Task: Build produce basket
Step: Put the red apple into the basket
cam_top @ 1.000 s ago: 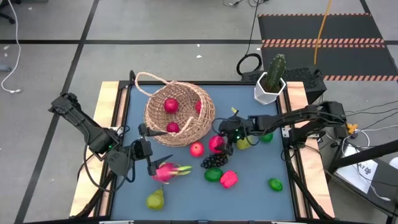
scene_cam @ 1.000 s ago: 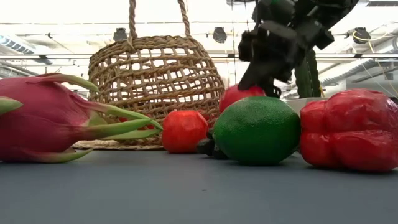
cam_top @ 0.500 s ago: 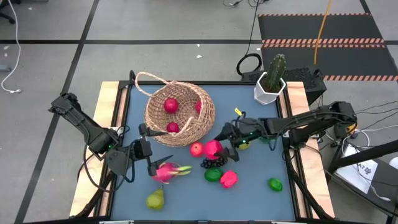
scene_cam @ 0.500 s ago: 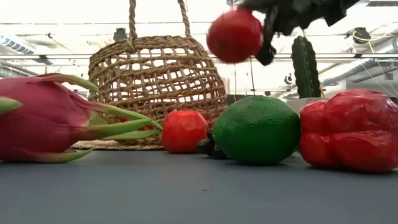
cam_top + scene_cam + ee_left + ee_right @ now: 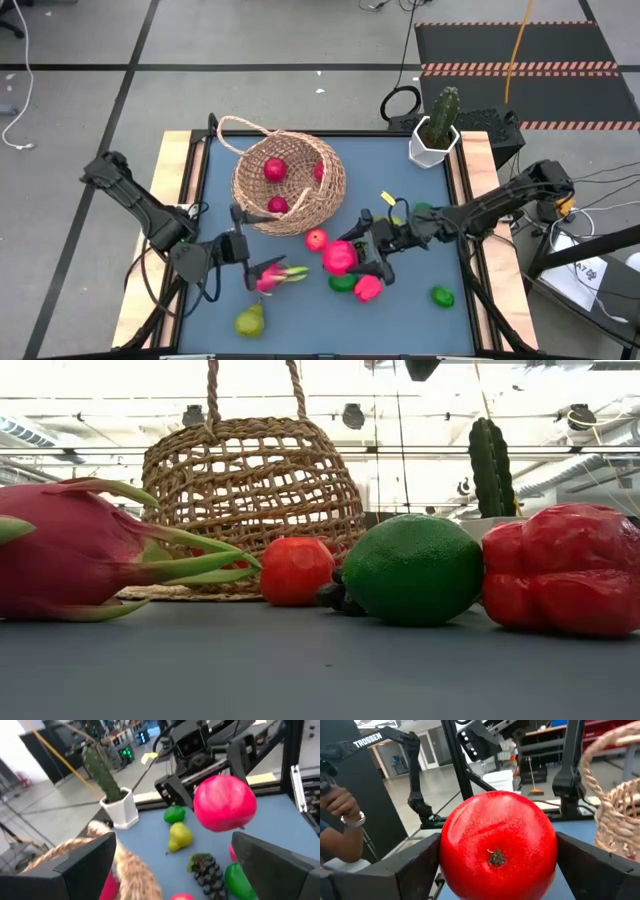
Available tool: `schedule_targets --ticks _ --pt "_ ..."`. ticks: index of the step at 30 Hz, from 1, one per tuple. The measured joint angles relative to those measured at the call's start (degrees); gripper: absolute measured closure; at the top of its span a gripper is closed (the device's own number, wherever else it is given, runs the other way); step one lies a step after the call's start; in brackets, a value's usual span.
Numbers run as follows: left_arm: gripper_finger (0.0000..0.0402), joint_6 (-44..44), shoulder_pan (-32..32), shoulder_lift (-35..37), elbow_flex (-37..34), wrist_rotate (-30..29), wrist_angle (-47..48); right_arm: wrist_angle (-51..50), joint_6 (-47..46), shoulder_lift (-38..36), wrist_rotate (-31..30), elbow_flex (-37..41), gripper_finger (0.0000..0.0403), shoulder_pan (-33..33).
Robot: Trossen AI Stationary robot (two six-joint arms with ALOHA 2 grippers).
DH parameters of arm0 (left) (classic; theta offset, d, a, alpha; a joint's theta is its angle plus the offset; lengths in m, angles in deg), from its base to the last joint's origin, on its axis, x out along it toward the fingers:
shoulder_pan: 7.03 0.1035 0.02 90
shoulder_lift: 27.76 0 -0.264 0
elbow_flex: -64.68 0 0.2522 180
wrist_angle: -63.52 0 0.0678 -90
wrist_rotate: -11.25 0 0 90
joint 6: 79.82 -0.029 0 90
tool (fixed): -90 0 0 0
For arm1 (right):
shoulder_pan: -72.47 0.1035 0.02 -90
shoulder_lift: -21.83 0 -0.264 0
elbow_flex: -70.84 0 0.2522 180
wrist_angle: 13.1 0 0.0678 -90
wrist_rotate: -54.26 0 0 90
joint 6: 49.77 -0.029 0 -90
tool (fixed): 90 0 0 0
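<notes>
The tan wicker basket [image 5: 288, 183] stands at the table's far left of centre, with three red fruits [image 5: 275, 170] inside. My right gripper [image 5: 350, 256] is shut on a round red fruit [image 5: 336, 256] in the air over the table's middle. My left gripper [image 5: 243, 245] is open just left of the pink dragon fruit [image 5: 272, 277] and touches nothing. On the table lie a small red fruit [image 5: 316, 239], a lime [image 5: 343, 283], a lumpy red fruit [image 5: 368, 288], a second lime [image 5: 442, 295] and a pear [image 5: 251, 320]. My right gripper pinches the round red fruit by its two opposite sides [image 5: 451, 855] between its two fingers [image 5: 415, 870]. The fingers lie about level and come from the table's right. The fruit is lifted clear of the table, its dried blossom end [image 5: 495, 857] facing back toward the wrist.
A white pot with a cactus [image 5: 435, 135] stands at the far right corner. A green fruit [image 5: 425, 212] lies under my right arm. The left wrist view shows a dark grape bunch [image 5: 205, 870] and a yellow pear [image 5: 179, 836]. A person's hand [image 5: 345, 810] shows beyond the table.
My right gripper has lifted the round red fruit off the table, up out of the low view. It has carried the fruit toward the near edge, tipping from a downward slant to about level.
</notes>
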Motion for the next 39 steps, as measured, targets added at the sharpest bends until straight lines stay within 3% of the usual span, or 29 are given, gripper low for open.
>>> schedule_targets --ticks 3,9,15,24,39 --pt "0.0005 -5.09 0.06 -1.85 0.00 0.43 -5.06 1.40 1.33 0.00 -3.99 0.00 0.0046 2.29" --pt "0.0005 -10.49 1.49 -4.53 0.00 6.72 -11.36 4.67 4.51 0.00 -8.25 0.28 0.0046 6.37" --pt "0.0005 -12.93 3.65 -7.40 -0.02 7.62 -15.67 21.00 7.98 0.00 -11.32 6.16 0.0046 9.62" --pt "0.0005 -26.22 5.44 -14.47 -0.02 7.82 -32.24 41.74 13.45 -0.04 -17.35 15.39 0.0046 10.80" --pt "0.0005 -30.03 10.61 -22.77 -0.02 19.16 -47.27 43.12 14.23 -0.04 -18.69 15.91 0.0046 10.76"
